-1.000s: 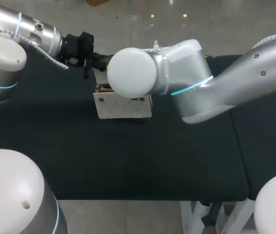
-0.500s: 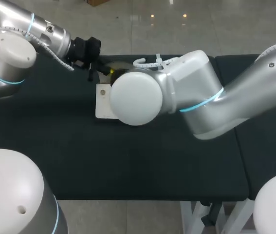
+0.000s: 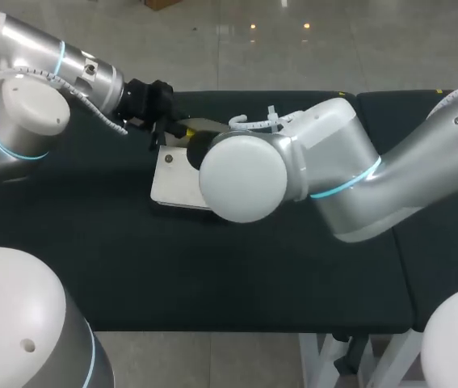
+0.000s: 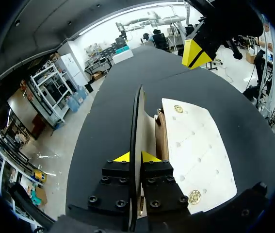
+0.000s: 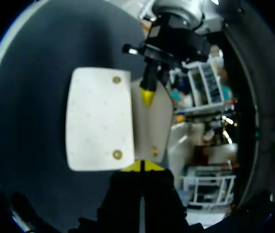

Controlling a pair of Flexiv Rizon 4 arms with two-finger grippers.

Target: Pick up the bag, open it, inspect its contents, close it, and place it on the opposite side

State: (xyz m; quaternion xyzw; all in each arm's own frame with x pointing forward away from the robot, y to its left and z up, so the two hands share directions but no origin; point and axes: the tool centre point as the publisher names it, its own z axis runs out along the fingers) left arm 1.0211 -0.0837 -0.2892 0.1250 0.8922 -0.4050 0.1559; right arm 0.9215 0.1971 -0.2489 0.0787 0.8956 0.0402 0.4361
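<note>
A white perforated bag [image 3: 172,182] with gold snaps lies on the black table [image 3: 212,275]. In the left wrist view its broad white panel [image 4: 195,155] rests flat while a thin flap stands on edge beside it. My left gripper [image 4: 135,158] is shut on that flap's edge. In the right wrist view the white panel [image 5: 98,126] lies beside the raised flap [image 5: 156,119]. My right gripper [image 5: 141,166] is shut on the flap's near edge, and my left gripper [image 5: 147,97] pinches the far edge. From the head view my right arm's elbow hides the right gripper and part of the bag.
The right arm's large white joint [image 3: 243,179] hangs over the middle of the table. A second dark table section [image 3: 439,234] adjoins at the right. The front half of the black surface holds no objects.
The right arm's elbow has swung right and toward the front. The left gripper has shifted right. The bag has tipped from facing the camera to lying flatter, its flap held up.
</note>
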